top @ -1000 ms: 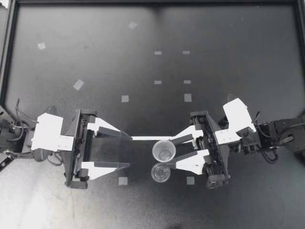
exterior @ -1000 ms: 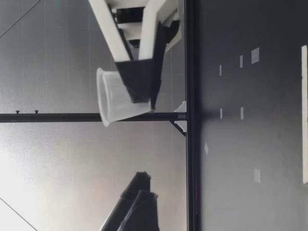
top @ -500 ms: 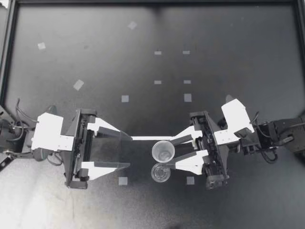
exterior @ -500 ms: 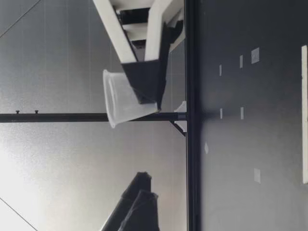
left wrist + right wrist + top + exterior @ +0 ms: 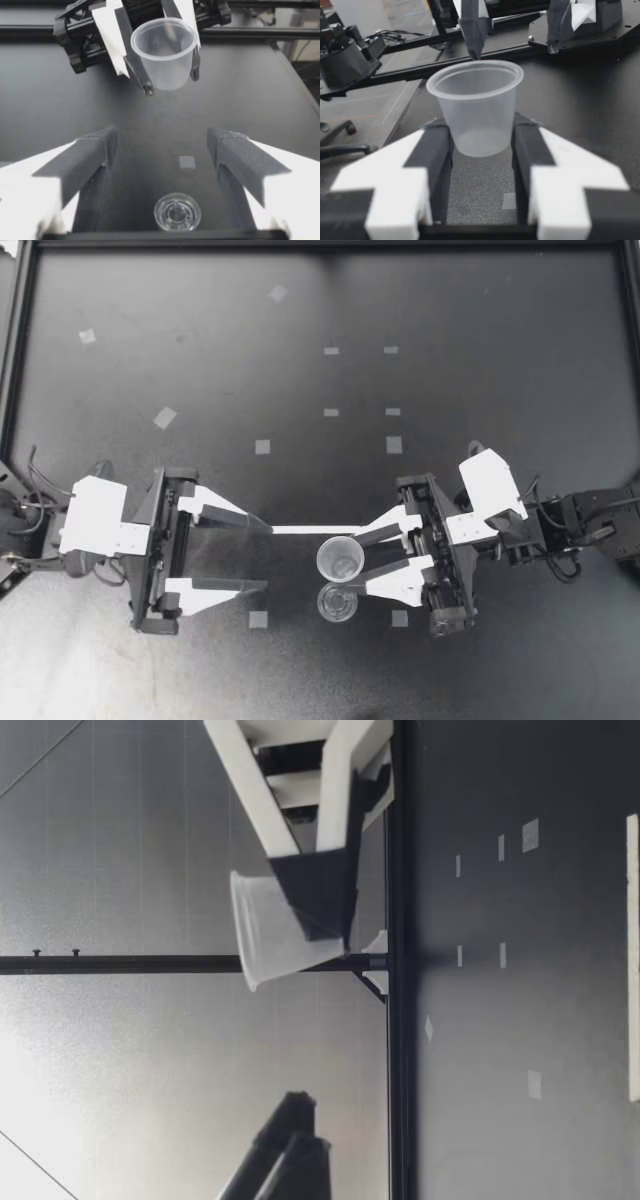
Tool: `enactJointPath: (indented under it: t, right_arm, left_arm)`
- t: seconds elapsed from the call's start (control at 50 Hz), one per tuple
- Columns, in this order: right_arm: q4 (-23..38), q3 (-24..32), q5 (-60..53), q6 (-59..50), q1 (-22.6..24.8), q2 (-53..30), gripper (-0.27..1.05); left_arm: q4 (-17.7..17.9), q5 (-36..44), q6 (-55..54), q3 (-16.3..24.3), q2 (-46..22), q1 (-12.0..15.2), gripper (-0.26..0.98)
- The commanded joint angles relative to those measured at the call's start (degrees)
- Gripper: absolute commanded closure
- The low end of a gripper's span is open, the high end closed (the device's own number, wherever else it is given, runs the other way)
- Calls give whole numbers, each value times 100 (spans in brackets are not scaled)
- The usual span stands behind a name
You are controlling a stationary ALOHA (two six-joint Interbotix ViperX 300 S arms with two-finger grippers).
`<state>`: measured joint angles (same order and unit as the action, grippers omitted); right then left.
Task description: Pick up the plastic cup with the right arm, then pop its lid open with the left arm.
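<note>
My right gripper (image 5: 353, 563) is shut on a clear plastic cup (image 5: 340, 559) and holds it upright above the table. The low view shows the cup (image 5: 280, 935) hanging in the air, pinched low on its wall by the dark fingers (image 5: 320, 890). In the right wrist view the cup (image 5: 477, 107) sits between both pads. My left gripper (image 5: 266, 556) faces it from a short way off, open and holding nothing. A second clear round piece (image 5: 337, 602), cup or lid I cannot tell, lies on the table beside the held cup; in the left wrist view this piece (image 5: 177, 212) lies ahead of the left gripper's fingertips.
A thin white strip (image 5: 300, 530) lies on the dark table (image 5: 450, 360) between the two grippers. Small pale tape squares (image 5: 262, 447) dot the surface. A black frame rail (image 5: 320, 244) runs along the far edge.
My right gripper has sunk toward the table with the cup and crept slightly toward the left arm. My left arm has drawn back a little, still open.
</note>
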<state>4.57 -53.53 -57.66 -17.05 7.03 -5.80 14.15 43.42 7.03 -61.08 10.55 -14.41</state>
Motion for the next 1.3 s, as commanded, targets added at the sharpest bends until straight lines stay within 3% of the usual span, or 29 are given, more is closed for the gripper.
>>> enactJointPath:
  t: [0.0,1.28]
  right_arm:
    - [9,105,-18,0,35,97,42]
    - [9,237,35,18,35,-35,42]
  left_arm:
    - [-18,26,9,35,123,18,5]
    - [-18,18,-79,-26,132,18,5]
